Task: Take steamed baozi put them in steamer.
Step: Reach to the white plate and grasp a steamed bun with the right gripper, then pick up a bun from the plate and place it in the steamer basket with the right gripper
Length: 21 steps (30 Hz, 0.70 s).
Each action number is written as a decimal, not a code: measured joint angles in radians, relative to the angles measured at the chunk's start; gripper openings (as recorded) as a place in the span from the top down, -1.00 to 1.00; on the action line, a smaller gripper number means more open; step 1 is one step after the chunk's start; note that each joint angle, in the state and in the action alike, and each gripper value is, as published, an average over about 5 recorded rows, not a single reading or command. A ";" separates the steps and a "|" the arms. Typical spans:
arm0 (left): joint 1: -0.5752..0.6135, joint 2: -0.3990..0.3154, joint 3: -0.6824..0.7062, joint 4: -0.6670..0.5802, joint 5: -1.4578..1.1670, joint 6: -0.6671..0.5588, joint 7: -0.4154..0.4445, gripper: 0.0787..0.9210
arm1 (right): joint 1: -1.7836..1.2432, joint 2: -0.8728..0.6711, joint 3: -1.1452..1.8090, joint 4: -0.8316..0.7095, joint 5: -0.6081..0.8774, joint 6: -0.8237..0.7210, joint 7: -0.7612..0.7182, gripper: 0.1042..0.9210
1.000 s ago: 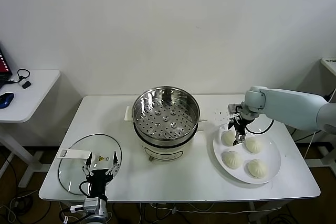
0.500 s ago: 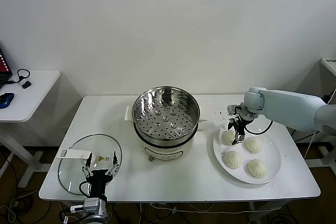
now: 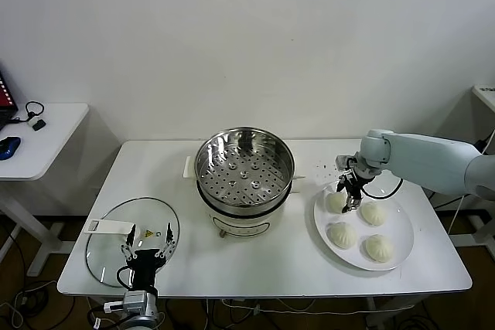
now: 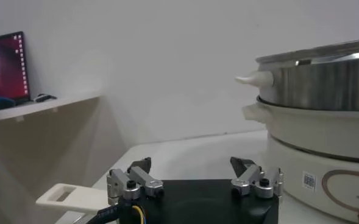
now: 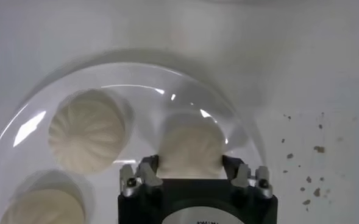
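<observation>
Your white surface (image 3: pixel 294 256) fills the lower half of the head view, the wall behind it. A smaller side table (image 3: pixel 46 133) sits at the left edge with a mouse and cables on it.

Centre of frame: the steamer (image 3: pixel 244 168), steel pot on a cream base, perforated tray bare, nothing inside it. In the left wrist view the steamer (image 4: pixel 325 122) rises at the right side of the frame.

Right of centre: the white plate (image 3: pixel 398 256), holding all four steamed baozi (image 3: pixel 342 234). Lower left: the glass lid (image 3: pixel 116 241), lying flat with its white handle toward the frame's left edge.

Your right arm reaches in from the right edge, and the right tool (image 3: pixel 350 200) is down over the plate's upper left part, at the bun nearest the steamer. In the right wrist view that tool (image 5: pixel 191 176) has a finger on either side of this bun (image 5: pixel 190 152), close against its flanks. You cannot tell whether they are clamped on it. The bun rests on the plate (image 5: pixel 106 76).

Left tool (image 3: pixel 145 256) is parked at the bottom left, over the near edge of the lid, its fingers (image 4: pixel 130 182) spread apart and holding nothing.
</observation>
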 measured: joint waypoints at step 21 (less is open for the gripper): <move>0.007 0.000 0.009 -0.023 0.008 0.006 -0.002 -0.77 | 0.268 -0.048 -0.148 0.226 0.053 0.028 -0.026 -0.39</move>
